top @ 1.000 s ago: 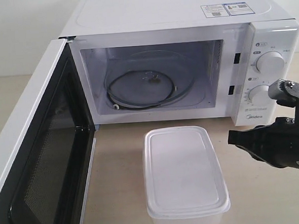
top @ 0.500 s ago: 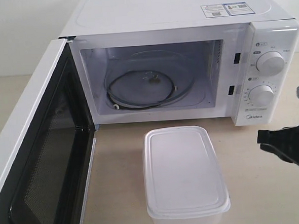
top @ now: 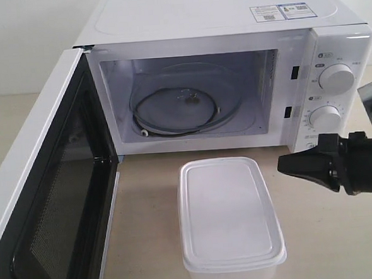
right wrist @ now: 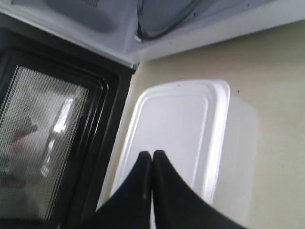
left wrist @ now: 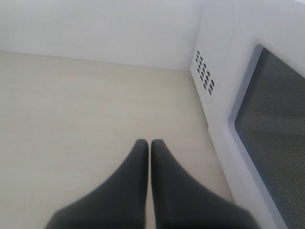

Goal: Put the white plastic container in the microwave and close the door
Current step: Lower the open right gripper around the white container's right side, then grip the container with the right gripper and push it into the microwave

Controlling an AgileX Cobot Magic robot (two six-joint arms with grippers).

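- The right gripper (top: pixel 283 166) has its fingers pressed together and holds nothing. It points in from the right, near the white plastic container (top: pixel 230 216) but clear of it.
- 0.5 s ago it had drawn back toward the right edge. It has now swung in again and stands slightly closer to the container than it did 1 s ago. The jaws have not parted, so a grasp does not look prepared yet.
- The container has not moved. It sits upright with its lid on, on the table (top: pixel 331 238), just in front of the microwave (top: pixel 216 14) and toward the right half of the opening.
- Inside, the glass turntable (top: pixel 184 105) is bare, and the door (top: pixel 47 186) is swung fully out on the left.
- The left gripper (left wrist: pixel 148 143), also pinched shut and empty, hovers over the table on the outer side of the door, beside its mesh window.
- Step 1, picking up the container, seems only to be starting. The fingers would need to spread before closing on the box, and the door comes last.
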